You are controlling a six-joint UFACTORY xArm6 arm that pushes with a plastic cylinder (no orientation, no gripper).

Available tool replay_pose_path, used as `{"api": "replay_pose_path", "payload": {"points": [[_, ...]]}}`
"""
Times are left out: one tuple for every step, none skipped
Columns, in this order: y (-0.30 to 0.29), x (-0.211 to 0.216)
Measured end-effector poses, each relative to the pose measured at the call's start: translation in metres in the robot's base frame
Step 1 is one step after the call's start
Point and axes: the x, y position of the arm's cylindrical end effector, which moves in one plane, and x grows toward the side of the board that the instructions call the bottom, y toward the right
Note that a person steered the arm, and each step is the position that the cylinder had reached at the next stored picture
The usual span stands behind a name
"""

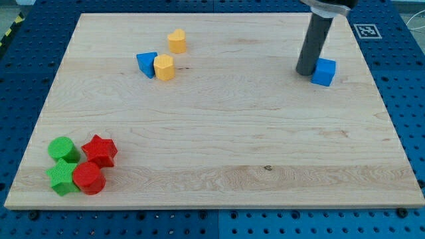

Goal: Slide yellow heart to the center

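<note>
Camera view, single frame.

Wooden board [219,143]: laid on a blue perforated table [405,79].

Rod: dark, upright, entering from the top edge near the top right corner. My tip [305,72] is set on the board, touching or just beside the left face of a blue cube [324,72]. No gripper is fitted; nothing is held.

Yellow heart [176,40]: placed near the top edge, left of the midline, well apart from my tip and away from the board's middle.

Yellow cylinder-like block [164,67]: found below the heart, touching a blue triangular block [147,64] on its left.

Bottom left corner cluster: green cylinder [63,149], red star [100,150], green star [62,177], red cylinder [88,178], all packed together.

A printed marker tag [366,30] is seen off the top right corner.
</note>
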Motion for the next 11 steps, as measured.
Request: {"api": "replay_pose_path", "payload": {"points": [[0.021,0.001],[0.040,0.008],[0.050,0.015],[0.029,-0.011],[0.012,-0.057],[-0.021,-0.080],[-0.081,-0.082],[-0.152,-0.088],[-0.215,-0.119],[-0.268,-0.145],[-0.283,-0.139]]}}
